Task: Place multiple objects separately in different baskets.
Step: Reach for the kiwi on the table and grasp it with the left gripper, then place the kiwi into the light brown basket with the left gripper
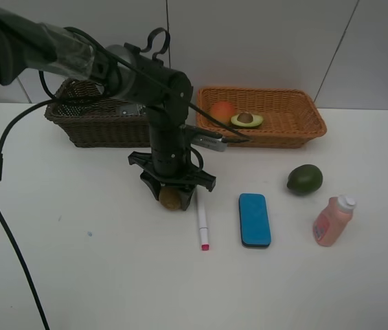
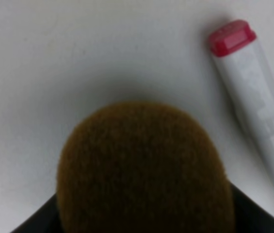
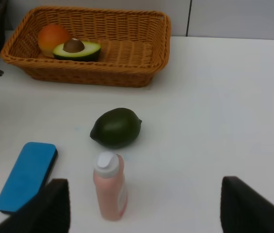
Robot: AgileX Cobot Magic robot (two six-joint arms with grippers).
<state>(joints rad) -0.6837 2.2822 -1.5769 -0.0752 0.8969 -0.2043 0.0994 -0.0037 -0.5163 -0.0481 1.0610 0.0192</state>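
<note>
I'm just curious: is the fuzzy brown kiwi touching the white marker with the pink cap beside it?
Apart. The left wrist view shows a strip of bare white table between the fuzzy brown kiwi and the white pink-capped marker.

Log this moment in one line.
left gripper: closed on kiwi | right gripper: open, empty | tan basket: peach, half avocado | table: marker, eraser, avocado, bottle

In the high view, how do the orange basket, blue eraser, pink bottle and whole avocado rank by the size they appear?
1. orange basket, clearly the largest.
2. blue eraser and pink bottle: they look too alike in size to rank.
3. whole avocado, the smallest.
</note>
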